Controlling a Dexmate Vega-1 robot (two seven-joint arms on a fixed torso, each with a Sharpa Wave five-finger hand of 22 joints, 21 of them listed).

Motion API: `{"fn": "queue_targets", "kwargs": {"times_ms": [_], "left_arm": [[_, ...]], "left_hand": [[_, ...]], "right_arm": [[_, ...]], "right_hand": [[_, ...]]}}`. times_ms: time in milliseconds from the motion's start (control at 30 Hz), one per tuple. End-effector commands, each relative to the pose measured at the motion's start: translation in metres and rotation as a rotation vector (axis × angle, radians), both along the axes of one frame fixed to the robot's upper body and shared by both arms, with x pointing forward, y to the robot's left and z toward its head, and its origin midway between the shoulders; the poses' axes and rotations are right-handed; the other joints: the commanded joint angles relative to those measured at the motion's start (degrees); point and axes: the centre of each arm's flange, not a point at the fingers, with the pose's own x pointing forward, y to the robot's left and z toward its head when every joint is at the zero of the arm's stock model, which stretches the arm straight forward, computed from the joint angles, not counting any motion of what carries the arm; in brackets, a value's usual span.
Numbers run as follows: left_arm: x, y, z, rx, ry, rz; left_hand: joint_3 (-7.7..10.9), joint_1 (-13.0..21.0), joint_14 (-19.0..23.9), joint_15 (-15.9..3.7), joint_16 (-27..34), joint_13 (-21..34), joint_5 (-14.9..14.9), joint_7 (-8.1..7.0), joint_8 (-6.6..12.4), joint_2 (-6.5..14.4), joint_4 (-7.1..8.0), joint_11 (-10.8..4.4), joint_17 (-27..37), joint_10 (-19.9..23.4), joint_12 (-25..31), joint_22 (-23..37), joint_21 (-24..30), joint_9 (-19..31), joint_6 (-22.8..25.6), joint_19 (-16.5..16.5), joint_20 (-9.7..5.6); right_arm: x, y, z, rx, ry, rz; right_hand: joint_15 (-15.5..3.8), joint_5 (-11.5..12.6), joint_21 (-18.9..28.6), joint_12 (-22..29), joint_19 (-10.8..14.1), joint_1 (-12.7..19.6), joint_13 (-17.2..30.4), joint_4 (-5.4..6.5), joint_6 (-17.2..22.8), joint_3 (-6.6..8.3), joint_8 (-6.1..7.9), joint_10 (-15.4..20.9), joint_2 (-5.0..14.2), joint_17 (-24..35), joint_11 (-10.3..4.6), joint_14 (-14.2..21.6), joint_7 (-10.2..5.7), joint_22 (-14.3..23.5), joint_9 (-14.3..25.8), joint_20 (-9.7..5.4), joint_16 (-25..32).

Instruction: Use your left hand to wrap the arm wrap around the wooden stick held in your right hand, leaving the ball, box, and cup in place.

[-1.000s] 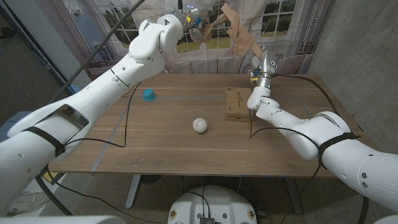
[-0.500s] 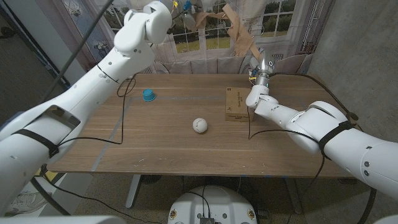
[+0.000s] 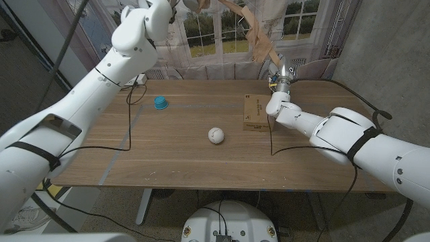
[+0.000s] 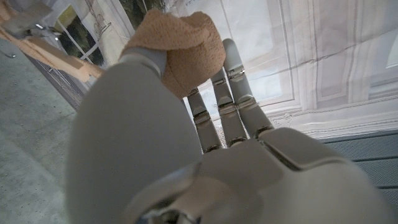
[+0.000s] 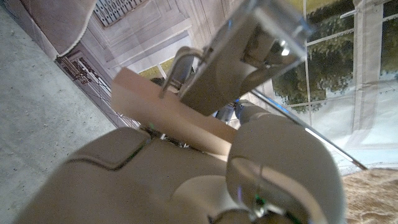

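Note:
My left hand (image 4: 231,127) is raised high above the table's far edge and pinches the end of the tan arm wrap (image 4: 181,42) between thumb and fingers. In the head view the wrap (image 3: 254,32) runs as a twisted band from the top edge down towards my right hand (image 3: 281,72). That hand is held up over the far right of the table and grips the wooden stick (image 5: 166,118). On the table stand the blue cup (image 3: 160,102), the white ball (image 3: 215,135) and the flat brown box (image 3: 254,112).
The wooden table (image 3: 175,158) ends at a window wall with a curtain behind it. Black cables (image 3: 132,128) trail from both arms across the tabletop. A grey wall (image 3: 390,47) stands at the right.
My left arm has risen and swung to the left, drawing the wrap's end up to the top edge. The right hand has barely moved. Cup, ball and box stay in place.

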Motion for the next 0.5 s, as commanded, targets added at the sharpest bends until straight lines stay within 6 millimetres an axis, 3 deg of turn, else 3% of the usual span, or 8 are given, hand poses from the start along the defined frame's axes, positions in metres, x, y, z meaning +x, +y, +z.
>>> {"fn": "queue_targets", "kwargs": {"times_ms": [33,300,500], "left_arm": [[0.037,0.022,0.007,-0.08,-0.075,0.035],[0.072,0.016,-0.002,-0.07,-0.04,0.036],[0.095,0.007,-0.02,-0.043,0.029,0.003]], "left_hand": [[4.17,10.02,10.3,-14.46,0.1,0.29,0.31,6.83,0.28,10.43,3.99,-0.04,0.14,0.4,0.02,0.15,-0.12,0.23,8.32,1.5,-10.08],[4.14,10.09,9.98,-14.45,0.0,0.29,0.31,6.82,0.22,10.48,3.98,-0.11,0.33,0.61,-0.01,0.12,-0.25,0.22,8.36,1.48,-10.08],[4.04,10.11,10.08,-14.53,-0.02,0.32,0.3,6.76,0.22,10.48,3.98,-0.1,0.29,0.6,-0.05,0.11,-0.33,0.25,8.41,1.43,-10.08]], "right_arm": [[-0.031,0.006,0.006,-0.005,-0.237,0.135],[-0.057,0.027,0.014,-0.039,-0.388,0.242],[-0.066,0.034,0.024,-0.052,-0.436,0.249]], "right_hand": [[-3.42,0.03,0.27,-0.15,-0.22,-1.25,0.19,0.09,-0.09,0.16,0.33,0.17,1.28,0.11,0.29,0.06,0.07,0.0,0.05,-5.08,0.42],[-3.41,0.03,0.27,0.2,-0.08,-1.21,0.73,0.08,-0.14,0.2,0.42,0.2,1.32,0.13,0.38,0.1,0.07,-0.01,0.08,-5.05,0.43],[-3.41,0.03,0.24,0.3,-0.08,-1.17,0.79,0.07,-0.12,0.24,0.45,0.21,1.33,0.13,0.22,0.13,0.04,-0.01,-0.03,-5.04,0.44]]}}
